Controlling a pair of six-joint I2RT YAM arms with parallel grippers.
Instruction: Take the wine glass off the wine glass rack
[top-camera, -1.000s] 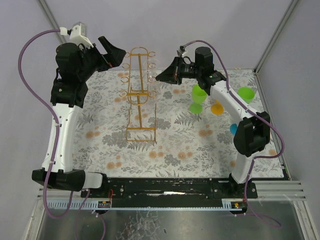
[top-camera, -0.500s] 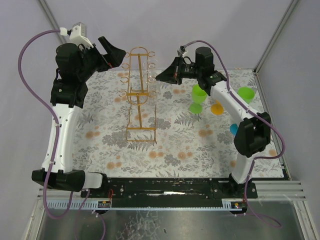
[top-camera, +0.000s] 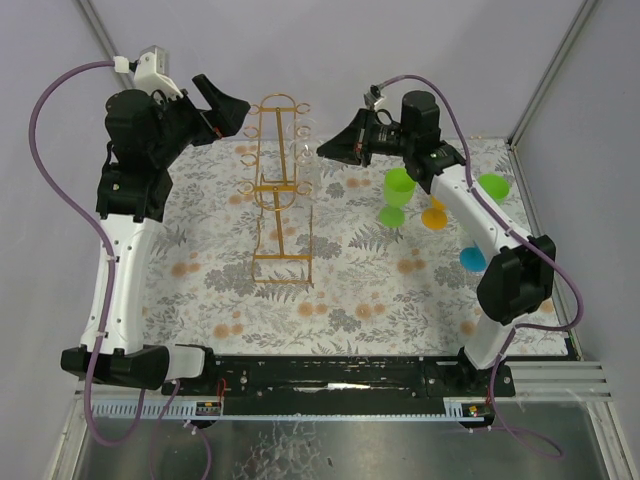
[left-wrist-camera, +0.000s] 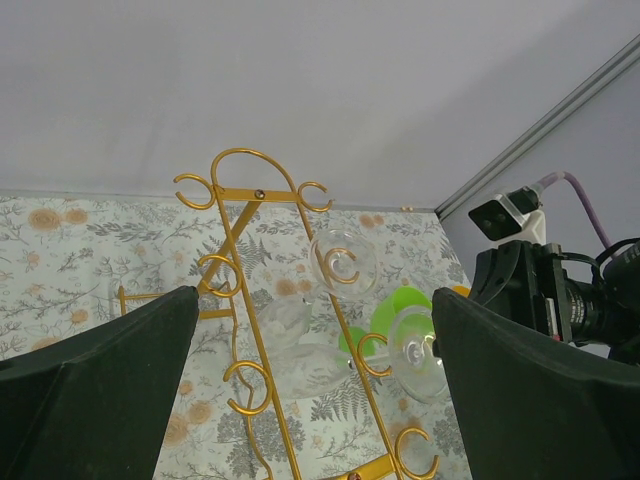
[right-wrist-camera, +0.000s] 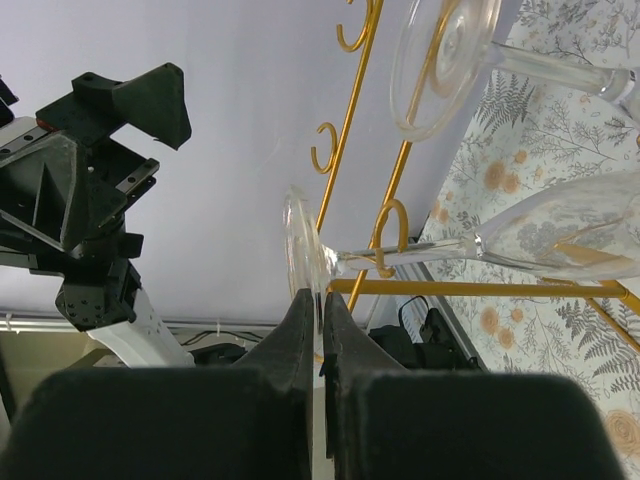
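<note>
The gold wire wine glass rack (top-camera: 279, 180) stands on the floral mat at centre left. It also shows in the left wrist view (left-wrist-camera: 236, 235) and the right wrist view (right-wrist-camera: 393, 175). A clear wine glass (right-wrist-camera: 400, 255) hangs sideways with its stem in a hook on the rack's right rail; its foot and bowl show in the left wrist view (left-wrist-camera: 418, 350). My right gripper (right-wrist-camera: 321, 298) (top-camera: 323, 150) is shut on the edge of that glass's foot, just right of the rack. My left gripper (top-camera: 238, 114) is open and empty, raised at the rack's far left, its jaws wide (left-wrist-camera: 315, 400).
A second clear glass (left-wrist-camera: 343, 262) hangs on the rack behind the first. Two green plastic goblets (top-camera: 397, 192) (top-camera: 492, 186), an orange one (top-camera: 434, 215) and a blue one (top-camera: 470, 260) stand on the mat's right side. Metal frame posts (top-camera: 545, 75) rise at the back corners.
My right arm has shifted a little to the right and up, still pinching the glass foot. The left arm has barely moved.
</note>
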